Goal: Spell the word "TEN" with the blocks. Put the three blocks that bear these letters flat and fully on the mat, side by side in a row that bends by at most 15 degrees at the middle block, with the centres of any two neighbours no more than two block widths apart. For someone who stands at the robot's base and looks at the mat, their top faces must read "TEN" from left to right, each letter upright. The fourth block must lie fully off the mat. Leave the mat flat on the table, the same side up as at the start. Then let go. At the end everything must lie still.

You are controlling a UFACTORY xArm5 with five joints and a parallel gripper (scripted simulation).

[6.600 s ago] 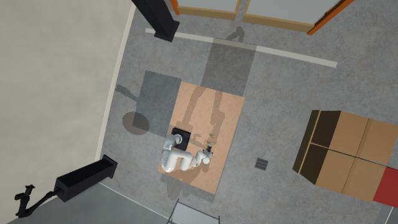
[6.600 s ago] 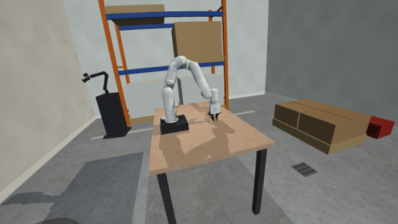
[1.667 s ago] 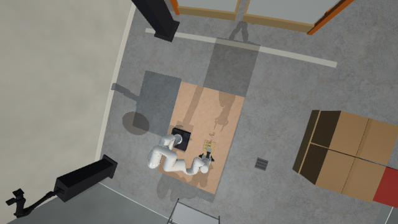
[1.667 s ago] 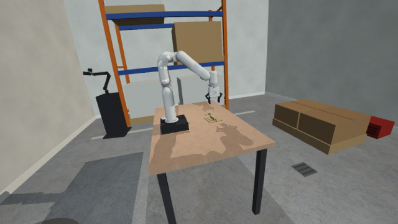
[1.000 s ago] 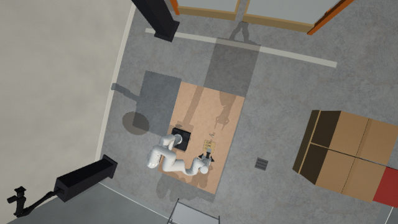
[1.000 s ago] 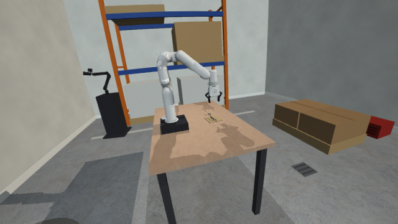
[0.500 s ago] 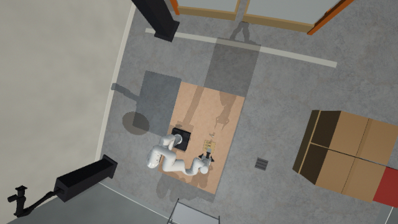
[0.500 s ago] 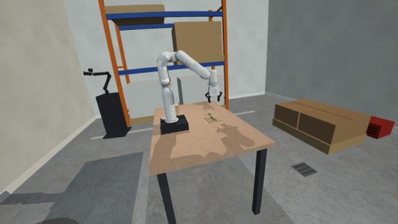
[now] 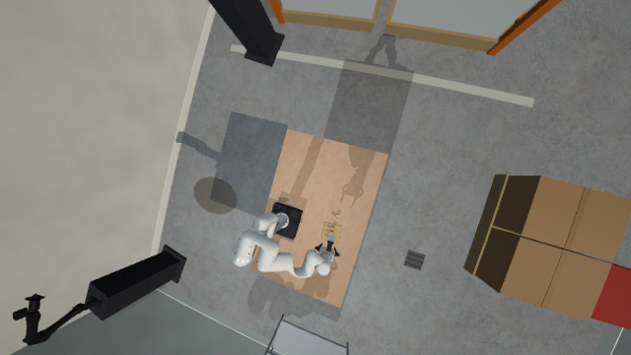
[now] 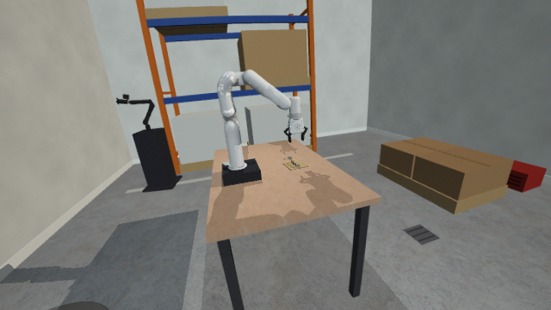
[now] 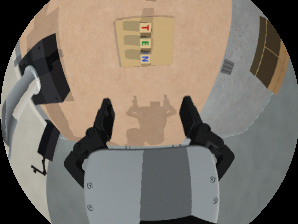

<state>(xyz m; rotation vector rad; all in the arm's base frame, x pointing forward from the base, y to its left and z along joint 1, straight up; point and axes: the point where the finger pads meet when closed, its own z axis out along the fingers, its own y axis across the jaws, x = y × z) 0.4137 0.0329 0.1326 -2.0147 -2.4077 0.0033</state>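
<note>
Three blocks lie in a row on the mat (image 9: 338, 234) (image 10: 304, 164) (image 11: 163, 42), and from the base (image 9: 295, 231) (image 10: 242, 176) (image 11: 50, 70) they seem to read T (image 11: 145, 27), E (image 11: 145, 43), N (image 11: 145, 59), left to right, with small gaps between. The gripper (image 9: 327, 249) (image 10: 296, 139) (image 11: 147, 105) is spread wide with nothing between its fingers, well above the table (image 9: 306, 163) (image 10: 258, 194) (image 11: 95, 30) and off to the side nearest the N. The spelling looks done, so what is left is probably to keep clear and let everything lie still. The main risk is a needless return: a low sweep of the open fingers could clip the N, push it into the E and bend the row, or catch the mat's edge and drag all three. A letter slightly askew would also count against it, and the letters are too small for me to judge that finely. The wrist view gives the letters, which neither other view makes legible; the exterior view gives the gripper's height. Only the top and exterior views show a small thing (image 9: 336, 214) (image 10: 289, 158) just beyond the T end, likely the fourth block, apparently off the mat, though I cannot be sure it is fully so
</note>
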